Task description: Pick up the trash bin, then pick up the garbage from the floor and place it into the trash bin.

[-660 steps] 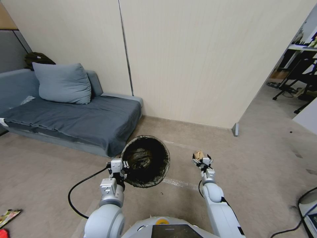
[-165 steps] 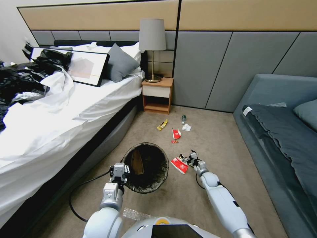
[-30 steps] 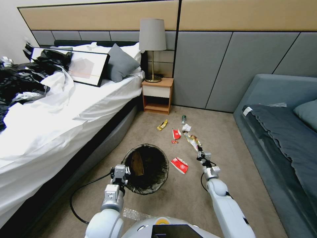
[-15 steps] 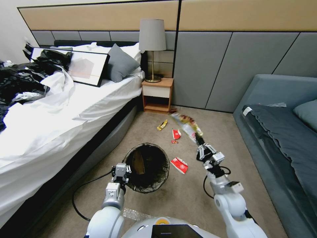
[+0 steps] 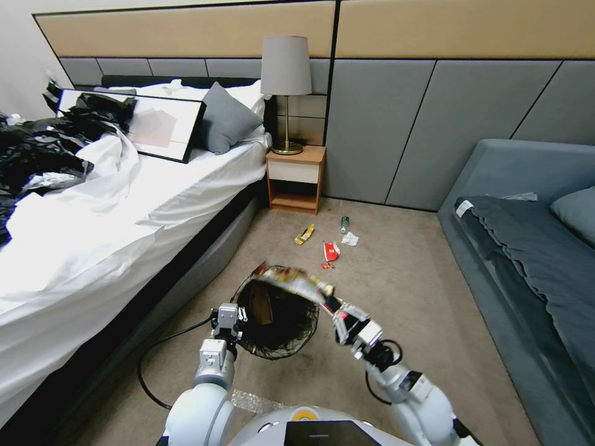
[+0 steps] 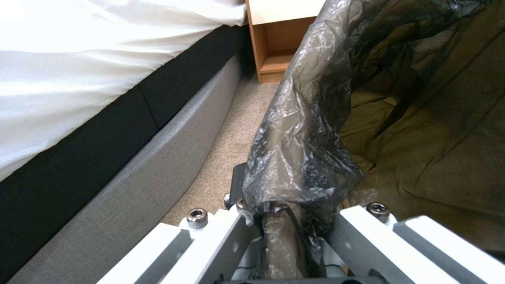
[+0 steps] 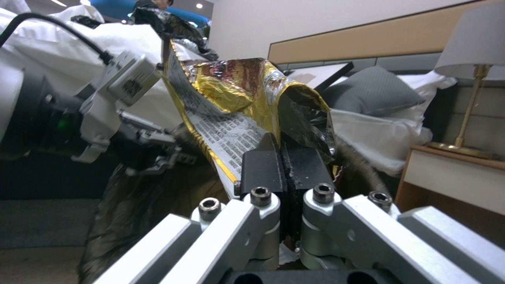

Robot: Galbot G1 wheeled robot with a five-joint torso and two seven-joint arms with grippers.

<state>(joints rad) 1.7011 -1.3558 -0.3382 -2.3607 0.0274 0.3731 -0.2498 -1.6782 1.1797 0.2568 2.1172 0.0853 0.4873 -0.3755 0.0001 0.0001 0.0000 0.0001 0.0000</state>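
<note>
The trash bin [image 5: 280,322], lined with a black bag, is held off the floor [image 5: 396,291] by my left gripper [image 5: 229,320], which is shut on its near-left rim. In the left wrist view the bag-covered rim [image 6: 302,157] runs between the fingers of the left gripper [image 6: 287,211]. My right gripper [image 5: 348,323] is shut on a crinkled gold foil wrapper [image 5: 291,282] that stretches over the bin's mouth. The right wrist view shows the pads [image 7: 261,161] pressed together on that wrapper [image 7: 236,94]. More garbage lies beyond: a yellow wrapper [image 5: 304,234], a green-capped bottle [image 5: 344,222], a white tissue [image 5: 350,239] and a red-and-white packet [image 5: 331,251].
A white-sheeted bed [image 5: 93,217] runs along the left. A nightstand [image 5: 296,179] with a lamp [image 5: 285,68] stands against the far wall. A grey sofa [image 5: 533,241] fills the right. A black cable [image 5: 152,362] loops on the carpet by my left arm.
My right arm has swung left and toward me, carrying the foil wrapper from above the litter to over the bin's mouth. The left gripper and bin have hardly moved.
</note>
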